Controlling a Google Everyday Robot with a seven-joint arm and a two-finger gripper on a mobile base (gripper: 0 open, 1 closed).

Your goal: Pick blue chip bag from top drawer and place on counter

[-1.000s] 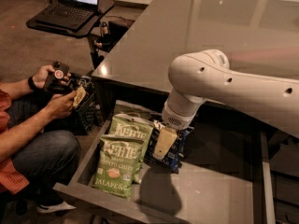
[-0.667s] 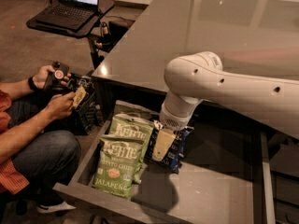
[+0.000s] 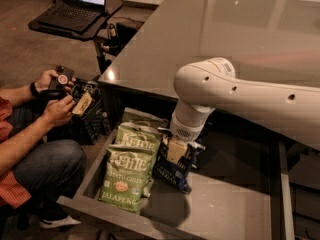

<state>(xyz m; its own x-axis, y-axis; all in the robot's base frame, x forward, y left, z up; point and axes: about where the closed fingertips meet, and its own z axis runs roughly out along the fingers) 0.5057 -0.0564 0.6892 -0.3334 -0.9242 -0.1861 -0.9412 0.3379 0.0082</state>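
**Camera view: the bag is reached, the lift is not yet made**

At the far left a seated person point(image 3: 35, 154) is seen, and a handheld controller point(image 3: 59, 79) is held in both hands. Above, an open laptop point(image 3: 75, 4) is placed on a small black stand point(image 3: 95, 31).

The top drawer point(image 3: 235, 209) is pulled out under the counter edge. In its left part three green jalapeno Kettle bags point(image 3: 127, 171) are laid, partly over one another. Just beside them, to the right, the blue chip bag point(image 3: 167, 176) is found. It is propped up at a tilt, and its lower end appears to rest on the drawer floor.

The gripper point(image 3: 176, 149) is lowered into the drawer and is set right at the upper edge of the blue bag. Whether it is spread or already pressed onto the bag cannot be told from this view. Behind it the white arm point(image 3: 240, 94) is stretched across from the right.

The counter point(image 3: 200, 34) is seen above the drawer, and no bag is placed on it.

The progress is judged as follows: the drawer is open and the approach to the correct bag is done. A firm grasp is not confirmed. The lifting out of the drawer, the carrying up over the counter edge and the release on the counter are left to be done.
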